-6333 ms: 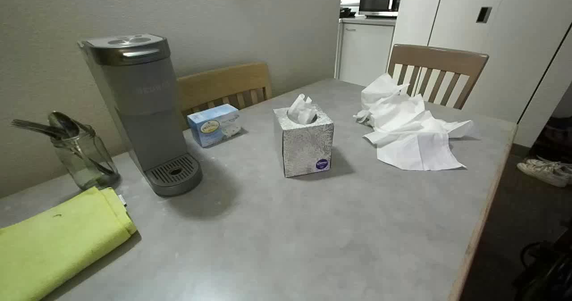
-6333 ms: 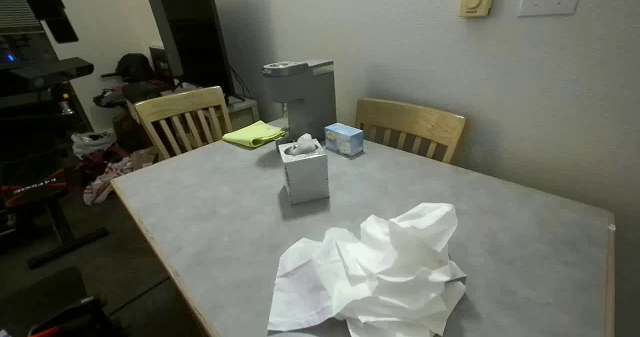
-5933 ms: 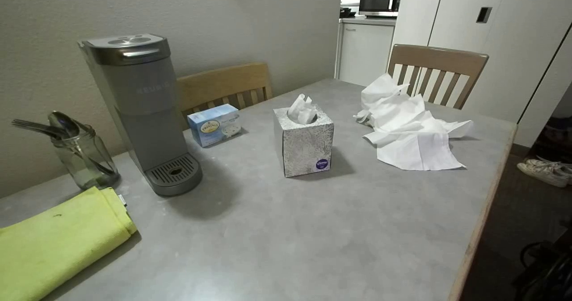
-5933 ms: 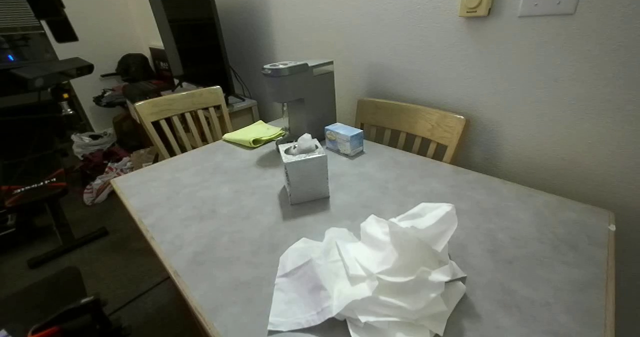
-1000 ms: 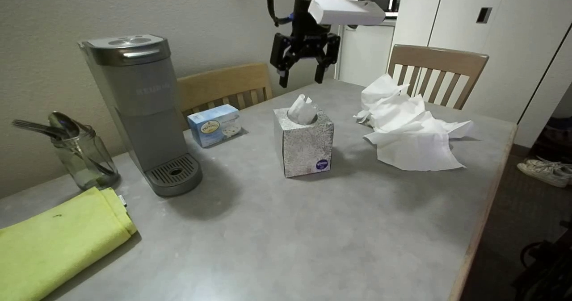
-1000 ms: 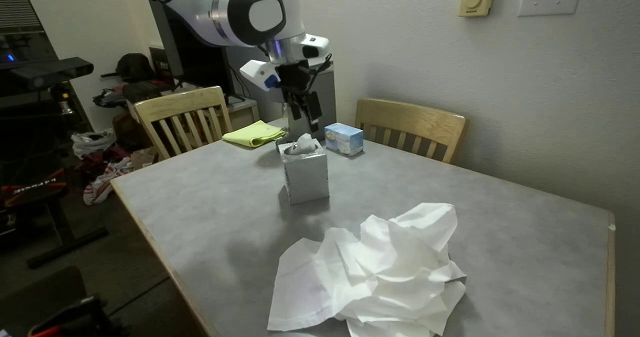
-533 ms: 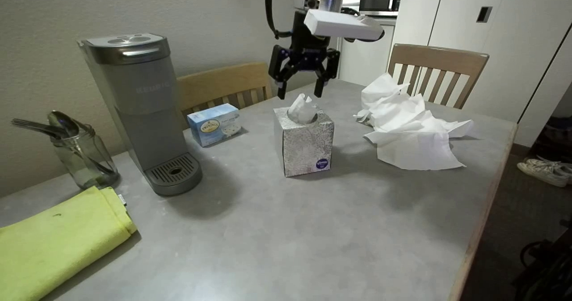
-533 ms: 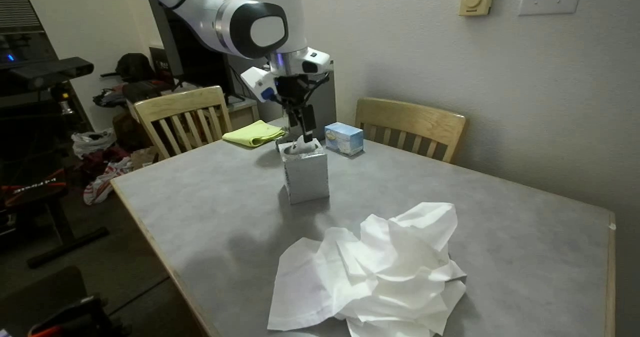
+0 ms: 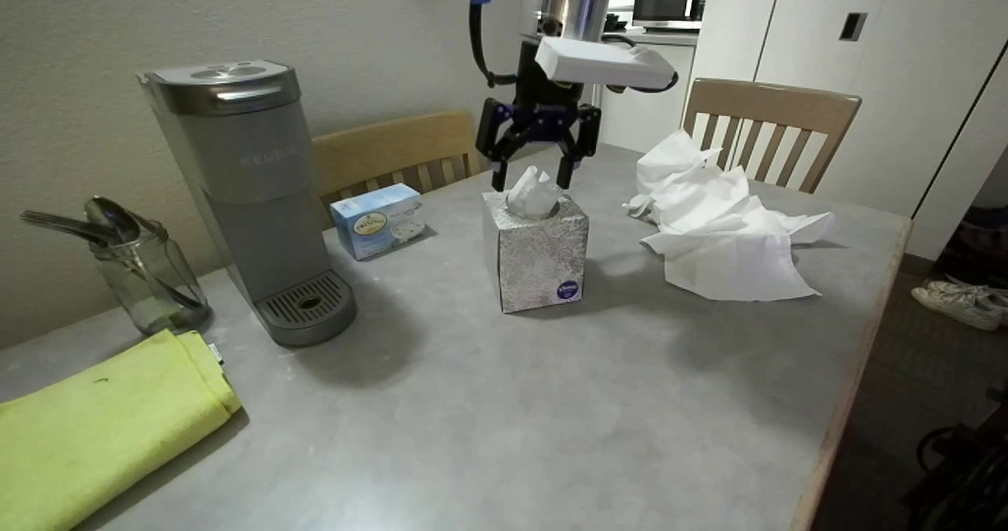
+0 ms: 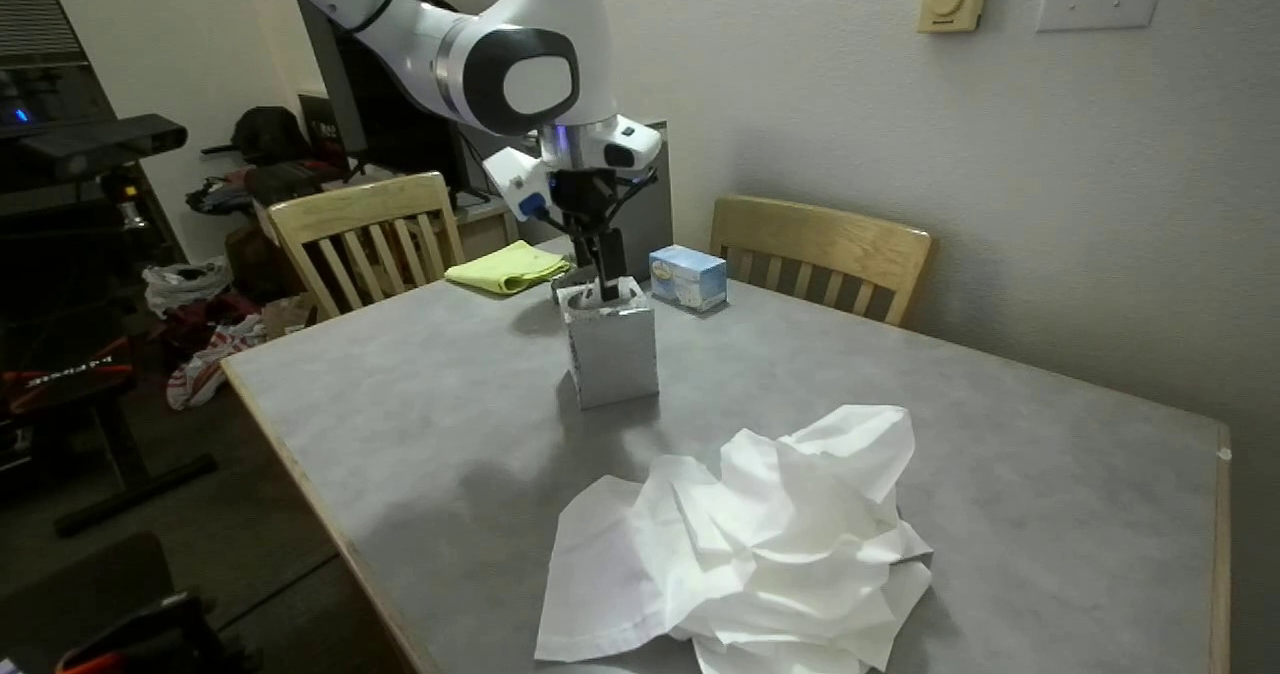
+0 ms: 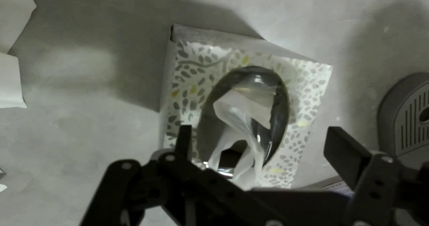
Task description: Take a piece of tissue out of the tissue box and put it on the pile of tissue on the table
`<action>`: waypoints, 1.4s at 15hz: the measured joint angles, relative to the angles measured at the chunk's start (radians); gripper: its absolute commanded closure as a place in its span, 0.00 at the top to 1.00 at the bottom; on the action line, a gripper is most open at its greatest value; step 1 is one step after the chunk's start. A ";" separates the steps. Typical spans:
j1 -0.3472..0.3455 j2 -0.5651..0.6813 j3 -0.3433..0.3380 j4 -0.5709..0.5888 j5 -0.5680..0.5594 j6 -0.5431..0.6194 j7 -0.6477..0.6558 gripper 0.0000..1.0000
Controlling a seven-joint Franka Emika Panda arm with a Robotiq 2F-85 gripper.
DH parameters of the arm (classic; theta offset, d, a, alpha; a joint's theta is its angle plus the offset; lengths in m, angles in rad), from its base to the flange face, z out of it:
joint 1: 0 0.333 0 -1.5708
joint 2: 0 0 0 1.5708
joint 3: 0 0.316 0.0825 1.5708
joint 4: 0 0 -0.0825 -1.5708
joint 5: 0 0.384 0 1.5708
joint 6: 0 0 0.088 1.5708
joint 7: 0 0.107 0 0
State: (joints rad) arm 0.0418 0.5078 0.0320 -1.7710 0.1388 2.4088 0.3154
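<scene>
the empty claw (image 9: 531, 176), fingers wide apart, now hangs lower over the tissue box (image 9: 540, 269), a coffee maker (image 9: 260, 176) near an edge of the bench (image 9: 630, 413).

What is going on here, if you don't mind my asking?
A robot arm seems about to pull a piece of tissue out of the tissue box. Its gripper is at the top of the box, open, with the jaws spread to either side of the tissue poking up, and nothing is held yet. The pile of tissue, where it should go, lies on the table, apart from the box.
</scene>
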 measured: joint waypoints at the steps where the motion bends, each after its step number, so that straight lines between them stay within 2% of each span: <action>1: 0.000 0.001 0.000 0.000 0.003 -0.001 0.000 0.80; 2: 0.000 0.001 0.000 0.000 0.006 -0.001 0.000 0.71; 6: 0.000 0.001 0.000 0.000 0.009 -0.002 0.000 0.49; 12: 0.000 0.001 0.000 0.000 0.009 -0.002 0.000 0.05; 14: 0.000 0.001 0.000 0.000 0.009 -0.002 0.000 0.00; 19: 0.006 -0.004 0.000 0.002 0.008 -0.001 0.000 0.00; 21: 0.020 -0.023 -0.001 0.004 -0.028 -0.004 -0.004 0.00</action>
State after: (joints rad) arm 0.0619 0.4848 0.0313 -1.7667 0.1106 2.4049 0.3112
